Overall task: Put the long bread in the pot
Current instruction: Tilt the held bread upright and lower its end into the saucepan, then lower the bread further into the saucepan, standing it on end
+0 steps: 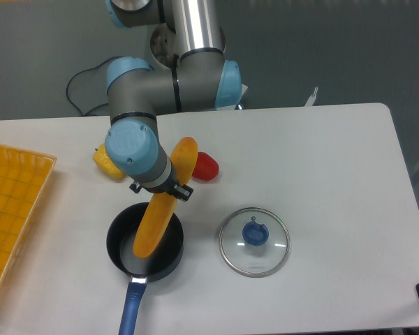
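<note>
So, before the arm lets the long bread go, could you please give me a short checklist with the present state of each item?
1. Gripper shut on the long bread: ok.
2. Bread's lower end over the pot opening: ok.
3. Lower end touching the pot floor: cannot tell.
4. Bread lying inside the pot: not ok; it is tilted, with the upper end beyond the rim.
5. Glass lid off the pot, on the table apart from it: ok.
6. Red item and yellow pepper outside the pot: ok.
</note>
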{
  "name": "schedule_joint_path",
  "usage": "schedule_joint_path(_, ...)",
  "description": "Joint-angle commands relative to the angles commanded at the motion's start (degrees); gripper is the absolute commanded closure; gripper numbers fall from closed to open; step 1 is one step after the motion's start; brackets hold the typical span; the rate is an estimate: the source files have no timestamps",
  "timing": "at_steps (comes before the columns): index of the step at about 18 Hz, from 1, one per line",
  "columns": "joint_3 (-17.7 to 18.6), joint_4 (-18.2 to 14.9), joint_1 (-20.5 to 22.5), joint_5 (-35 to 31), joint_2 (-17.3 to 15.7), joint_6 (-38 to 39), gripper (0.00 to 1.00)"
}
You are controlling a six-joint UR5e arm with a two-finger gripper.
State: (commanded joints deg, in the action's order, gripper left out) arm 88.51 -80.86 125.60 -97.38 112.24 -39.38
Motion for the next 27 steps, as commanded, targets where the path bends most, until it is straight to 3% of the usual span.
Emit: schedule_joint_path(27, -0.9, 0.4, -1.9, 0.1, 2.5, 4.3, 0.45)
